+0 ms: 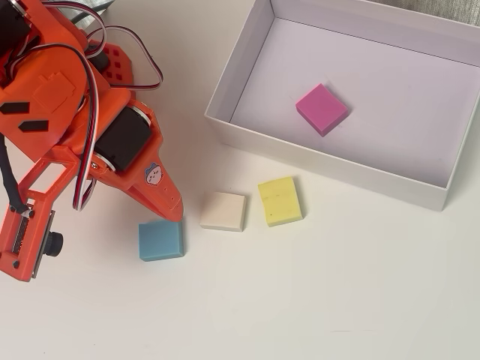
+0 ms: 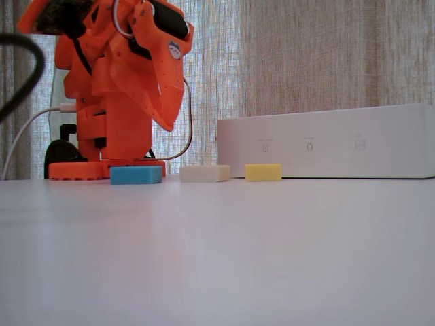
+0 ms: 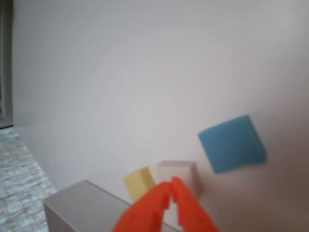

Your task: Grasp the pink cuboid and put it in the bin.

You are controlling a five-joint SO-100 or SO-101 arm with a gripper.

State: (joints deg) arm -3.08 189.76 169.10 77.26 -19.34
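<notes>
The pink cuboid (image 1: 322,109) is seen lying inside the bin (image 1: 225,96), so placement looks done. Jaws (image 3: 171,186) are together and empty, above the worktop outside the bin; only a retreat seems needed.

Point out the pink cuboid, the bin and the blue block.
pink cuboid (image 1: 322,109): overhead view, middle of its top face, inside the bin.
bin (image 1: 241,69): overhead view, its left wall.
blue block (image 1: 160,240): overhead view, middle of its top face.
</notes>
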